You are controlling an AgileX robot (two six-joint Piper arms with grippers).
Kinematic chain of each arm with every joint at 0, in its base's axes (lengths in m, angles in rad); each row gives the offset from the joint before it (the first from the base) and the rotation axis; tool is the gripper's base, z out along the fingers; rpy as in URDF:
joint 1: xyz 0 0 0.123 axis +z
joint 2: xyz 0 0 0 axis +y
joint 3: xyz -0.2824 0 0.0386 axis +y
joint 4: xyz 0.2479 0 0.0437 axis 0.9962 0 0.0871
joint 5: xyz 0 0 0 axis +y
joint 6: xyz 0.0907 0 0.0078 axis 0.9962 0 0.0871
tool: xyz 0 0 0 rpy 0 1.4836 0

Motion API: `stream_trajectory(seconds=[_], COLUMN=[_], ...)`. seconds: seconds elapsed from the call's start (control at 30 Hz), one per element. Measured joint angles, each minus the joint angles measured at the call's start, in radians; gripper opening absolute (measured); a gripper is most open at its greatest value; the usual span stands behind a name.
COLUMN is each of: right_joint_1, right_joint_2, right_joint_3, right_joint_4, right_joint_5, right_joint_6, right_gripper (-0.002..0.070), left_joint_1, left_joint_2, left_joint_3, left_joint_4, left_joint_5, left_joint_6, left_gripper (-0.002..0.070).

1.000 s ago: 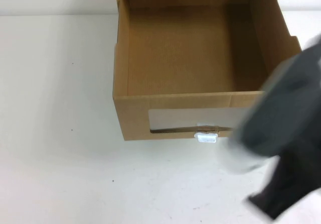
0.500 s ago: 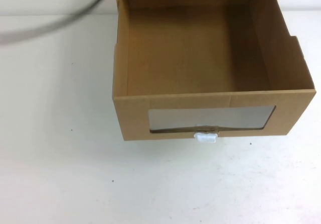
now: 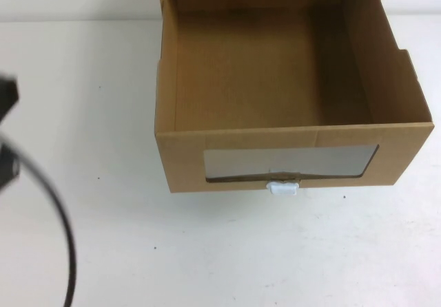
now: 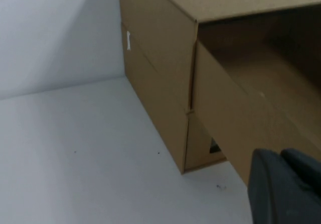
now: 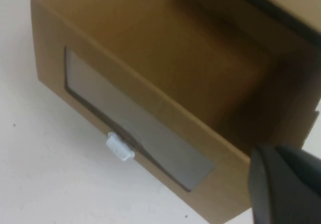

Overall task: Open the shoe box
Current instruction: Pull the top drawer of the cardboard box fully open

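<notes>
The brown cardboard shoe box [image 3: 186, 162] stands at the back middle of the table, its drawer pulled out toward me with the inside bare. The drawer's front wall has a clear window [image 3: 289, 161] and a small white pull tab [image 3: 283, 188] under it. My left gripper [image 4: 286, 186] hovers shut, holding nothing, beside the box's left side [image 4: 160, 58]. Off the drawer's front right corner, my right gripper [image 5: 286, 184] is also shut and holds nothing. The tab [image 5: 120, 148] lies well away from it. Neither gripper touches the box.
A dark part of the left arm [image 3: 7, 100] and its black cable [image 3: 58, 217] show at the left edge of the high view. White tabletop [image 3: 207, 252] spreads in front of the box and to its left.
The right arm, which covered the lower right a second ago, has left the high view. The left arm's cable swept across, and a dark arm part now shows at the left edge. The box stayed put.
</notes>
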Motion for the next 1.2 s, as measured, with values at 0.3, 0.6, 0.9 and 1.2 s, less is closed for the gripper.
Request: stream_trajectory(seconds=[0.3, 0.6, 0.9, 1.2], right_joint_1=[0.000, 0.000, 0.000, 0.000], right_joint_2=[-0.046, -0.135, -0.176, -0.170], right_joint_3=[0.076, 0.151, 0.191, 0.191], right_joint_4=[0.016, 0.081, 0.166, 0.344], right_joint_5=[-0.051, -0.117, -0.235, -0.300], right_joint_6=[0.045, 0.028, -0.061, -0.193], right_gripper=[-0.0018, -0.0018, -0.0018, -0.0018], left_joint_1=[0.000, 0.000, 0.000, 0.000], left_joint_2=[-0.184, -0.197, -0.197, -0.197], left_joint_3=[0.193, 0.204, 0.204, 0.204], left_joint_4=[0.025, 0.012, 0.012, 0.012], left_joint_5=[0.005, 0.170, 0.214, 0.214], left_joint_6=[-0.076, -0.083, -0.084, -0.084], left_gripper=[0.0000, 0.0000, -0.0001, -0.0001])
